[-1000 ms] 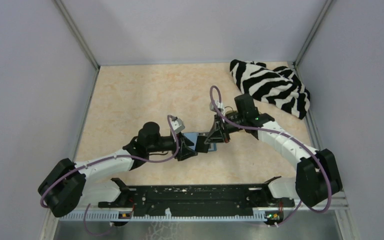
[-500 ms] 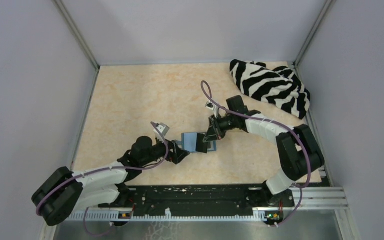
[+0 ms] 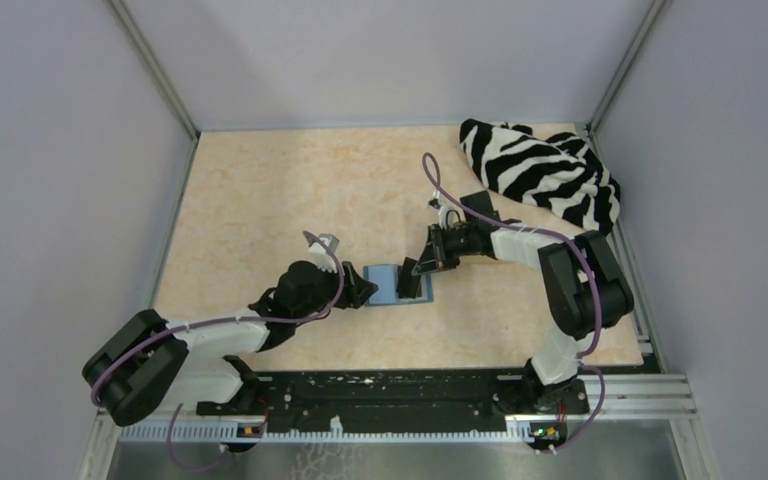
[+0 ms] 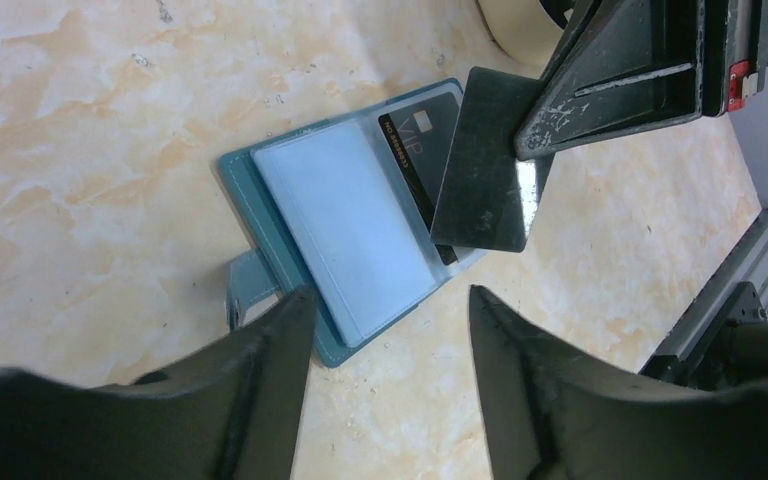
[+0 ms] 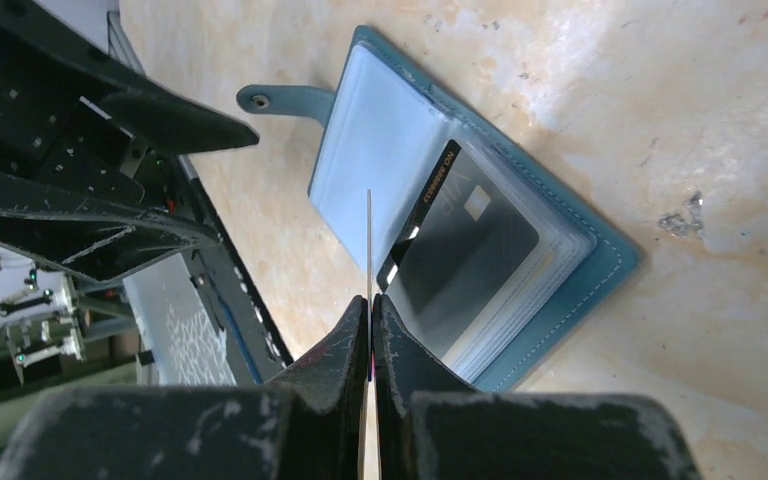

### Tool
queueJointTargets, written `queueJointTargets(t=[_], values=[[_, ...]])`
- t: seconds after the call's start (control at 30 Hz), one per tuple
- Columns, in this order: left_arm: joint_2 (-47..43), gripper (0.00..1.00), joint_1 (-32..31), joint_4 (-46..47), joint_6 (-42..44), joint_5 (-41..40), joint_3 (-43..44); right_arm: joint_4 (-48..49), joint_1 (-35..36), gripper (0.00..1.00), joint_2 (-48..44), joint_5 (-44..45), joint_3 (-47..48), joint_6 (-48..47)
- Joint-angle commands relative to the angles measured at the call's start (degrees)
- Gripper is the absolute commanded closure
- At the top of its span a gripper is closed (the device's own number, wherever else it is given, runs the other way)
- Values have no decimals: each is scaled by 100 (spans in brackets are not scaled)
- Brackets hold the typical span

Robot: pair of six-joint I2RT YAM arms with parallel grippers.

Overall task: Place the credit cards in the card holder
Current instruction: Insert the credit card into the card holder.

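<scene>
The teal card holder (image 3: 384, 284) lies open and flat on the table, clear sleeves up (image 4: 345, 225). A black card marked VIP (image 4: 412, 140) sits in its right-hand sleeve (image 5: 465, 255). My right gripper (image 3: 426, 264) is shut on a second black credit card (image 4: 485, 175), held on edge with its lower end over the sleeves; in the right wrist view this card shows as a thin line (image 5: 369, 235) between the shut fingers (image 5: 371, 300). My left gripper (image 4: 390, 300) is open at the holder's near left edge with nothing between its fingers.
A zebra-striped cloth (image 3: 540, 172) is bunched in the far right corner. The black mounting rail (image 3: 390, 392) runs along the near edge. Grey walls close in the table on three sides.
The left gripper has stayed open, swung toward the holder's left edge and come partly back in. The right arm has carried its card lower over the holder, which now lies flat.
</scene>
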Motion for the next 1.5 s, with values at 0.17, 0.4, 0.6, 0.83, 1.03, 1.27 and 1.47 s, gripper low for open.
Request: queueJointTargets(t=[0.17, 0.4, 0.6, 0.83, 1.03, 1.27, 1.47], values=[[405, 51, 4, -123, -80, 90, 472, 418, -1, 100, 185, 464, 140, 654], [933, 57, 4, 26, -43, 404, 704, 459, -1, 100, 300, 430, 127, 701], [1507, 68, 4, -508, -176, 150, 1079, 481, -23, 100, 396, 297, 135, 736], [1706, 77, 4, -1121, -376, -301, 1284, 435, -28, 100, 527, 174, 180, 751], [1668, 80, 5, -1220, -390, -359, 1278, 385, -27, 100, 650, 75, 213, 754], [1727, 81, 4, -1205, -294, -265, 1324, 240, 20, 100, 798, -25, 349, 646], [1773, 82, 4, -1164, -174, -188, 1340, -218, 25, 100, 962, -133, 635, 361]])
